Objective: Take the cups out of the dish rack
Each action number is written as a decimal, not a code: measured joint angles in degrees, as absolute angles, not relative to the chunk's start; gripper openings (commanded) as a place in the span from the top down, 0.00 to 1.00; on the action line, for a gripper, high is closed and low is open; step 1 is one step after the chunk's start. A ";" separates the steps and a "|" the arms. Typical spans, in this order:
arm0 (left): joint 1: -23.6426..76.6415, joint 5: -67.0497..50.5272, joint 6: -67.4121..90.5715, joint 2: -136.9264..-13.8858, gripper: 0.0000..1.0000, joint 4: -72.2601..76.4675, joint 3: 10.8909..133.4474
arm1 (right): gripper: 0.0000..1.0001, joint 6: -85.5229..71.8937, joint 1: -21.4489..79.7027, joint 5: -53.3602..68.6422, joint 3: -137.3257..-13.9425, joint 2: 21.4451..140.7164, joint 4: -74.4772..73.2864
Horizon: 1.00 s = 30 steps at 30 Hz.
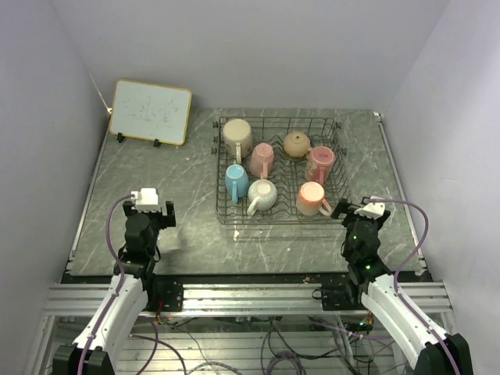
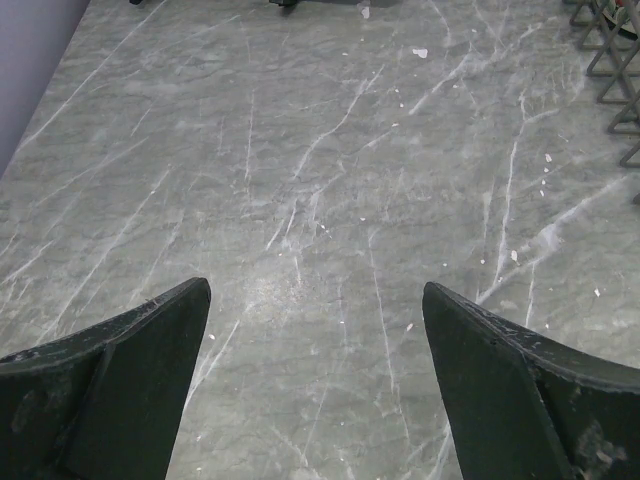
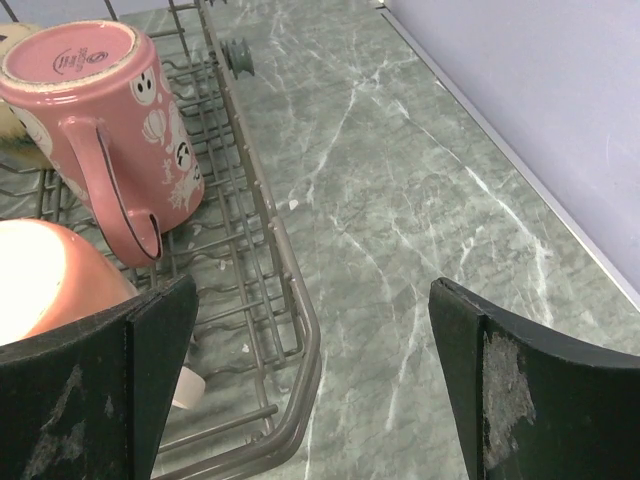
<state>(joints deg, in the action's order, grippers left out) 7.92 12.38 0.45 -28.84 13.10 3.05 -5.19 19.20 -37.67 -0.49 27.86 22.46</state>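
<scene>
The dark wire dish rack (image 1: 275, 221) stands in the middle of the table and holds several upturned mugs. Among them are a beige one (image 1: 237, 134), a tan one (image 1: 297, 144), a light blue one (image 1: 236, 180), a cream-white one (image 1: 262, 195), a dark pink-red one (image 1: 320, 162) and a pale pink one (image 1: 312, 197). My left gripper (image 1: 148, 205) is open and empty over bare table left of the rack (image 2: 316, 300). My right gripper (image 1: 360, 209) is open and empty at the rack's near right corner (image 3: 312, 295). Its view shows the dark pink-red mug (image 3: 100, 110) and the pale pink mug (image 3: 50, 275).
A framed whiteboard (image 1: 151, 112) leans at the far left. Grey walls close in on three sides. A metal strip (image 3: 520, 165) marks the table's right edge. The rack's left feet (image 2: 610, 50) show at the top right of the left wrist view.
</scene>
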 measured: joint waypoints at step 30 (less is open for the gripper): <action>7.86 4.47 -7.60 -39.79 0.05 -2.68 26.74 | 0.00 -18.41 19.20 -44.25 -25.23 38.09 -2.15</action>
